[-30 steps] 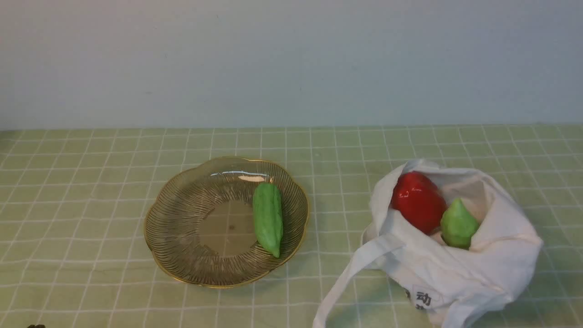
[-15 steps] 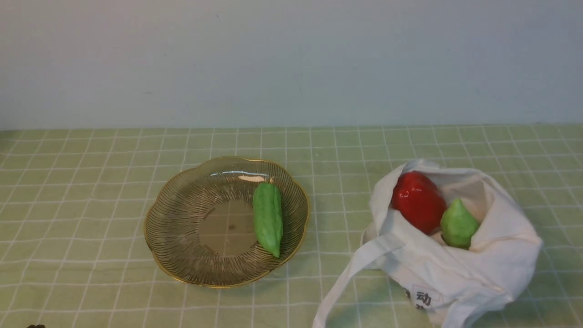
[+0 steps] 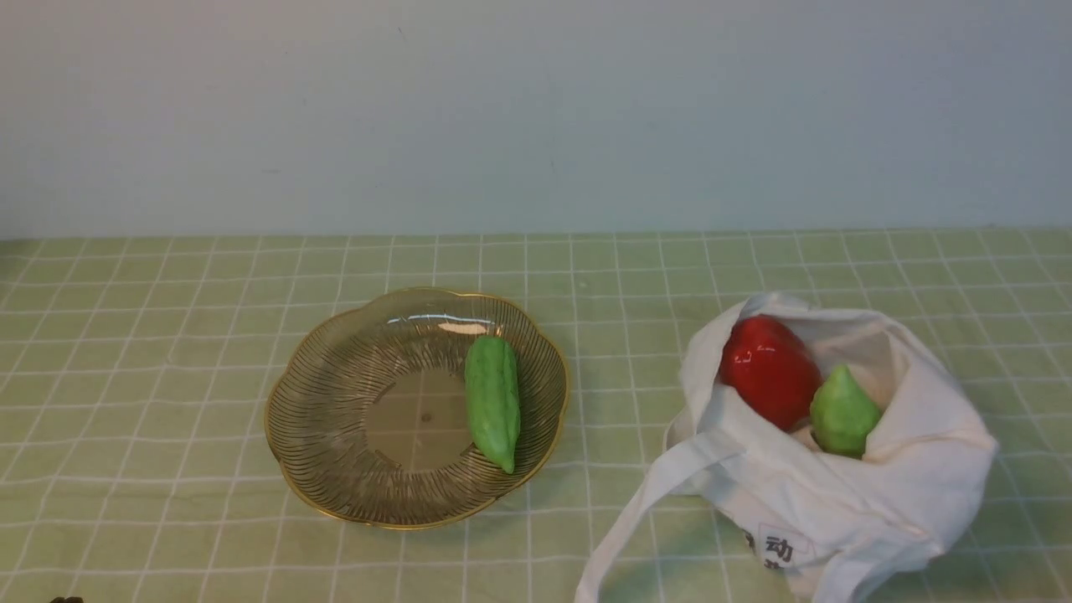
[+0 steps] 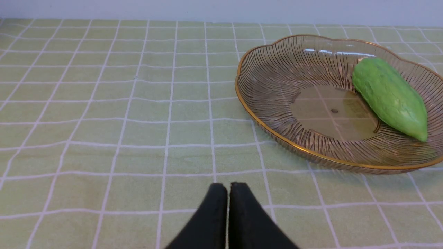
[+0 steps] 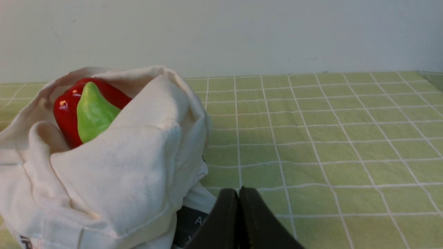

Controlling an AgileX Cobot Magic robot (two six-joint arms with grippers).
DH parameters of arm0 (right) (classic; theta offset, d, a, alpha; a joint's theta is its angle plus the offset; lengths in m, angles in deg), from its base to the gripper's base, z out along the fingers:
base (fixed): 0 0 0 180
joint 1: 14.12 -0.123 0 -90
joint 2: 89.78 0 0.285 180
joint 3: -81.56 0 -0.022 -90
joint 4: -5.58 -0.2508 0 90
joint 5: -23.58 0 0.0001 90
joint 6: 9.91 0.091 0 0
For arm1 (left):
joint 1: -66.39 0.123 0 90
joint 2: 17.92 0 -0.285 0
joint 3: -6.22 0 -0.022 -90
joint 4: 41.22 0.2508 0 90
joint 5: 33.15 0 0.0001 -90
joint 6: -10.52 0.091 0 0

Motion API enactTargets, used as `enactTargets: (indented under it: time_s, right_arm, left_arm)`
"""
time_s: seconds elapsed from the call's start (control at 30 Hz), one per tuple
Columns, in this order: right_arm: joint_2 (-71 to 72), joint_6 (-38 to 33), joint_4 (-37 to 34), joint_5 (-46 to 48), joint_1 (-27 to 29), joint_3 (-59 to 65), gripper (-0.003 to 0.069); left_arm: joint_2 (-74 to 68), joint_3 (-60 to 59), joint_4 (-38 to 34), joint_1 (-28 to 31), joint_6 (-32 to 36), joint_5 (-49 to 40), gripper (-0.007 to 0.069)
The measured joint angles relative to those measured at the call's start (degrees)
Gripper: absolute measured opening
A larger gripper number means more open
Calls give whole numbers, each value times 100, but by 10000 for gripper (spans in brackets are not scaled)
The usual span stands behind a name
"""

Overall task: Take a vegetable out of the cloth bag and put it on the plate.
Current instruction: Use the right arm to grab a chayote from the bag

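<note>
We have our left gripper (image 4: 228, 185) drawn closed, its two black fingers (image 4: 211, 214) pressed side by side with only a thin seam between the tips and nothing caught in them. Our right gripper (image 5: 238, 191) is closed the same way, black fingers (image 5: 256, 221) meeting tip to tip, pointing forward, empty

Glossy glass plate (image 3: 343, 402), matte cloth bag (image 3: 846, 494)

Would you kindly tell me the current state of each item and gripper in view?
Plate: upright, holding one gourd.
Gourd on the plate: lying flat, untouched.
Cloth bag: slumped, mouth open.
Red pepper: inside the bag.
Gourd in the bag: tip poking up beside the pepper.
Left gripper: shut, empty.
Right gripper: shut, empty.
</note>
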Motion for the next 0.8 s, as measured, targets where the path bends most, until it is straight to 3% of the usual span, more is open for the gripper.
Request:
enactTargets:
  time_s: [0.57, 0.7, 0.8]
  right_arm:
    - [0, 89, -213, -84, 0, 7, -15]
    - [0, 529, -1228, -711, 0, 16, -15]
    - [0, 1173, -2755, -1381, 0, 16, -15]
  left_arm:
    - [0, 0, 0, 0, 0, 0, -5]
    - [0, 0, 0, 0, 0, 0, -5]
    - [0, 0, 0, 0, 0, 0, -5]
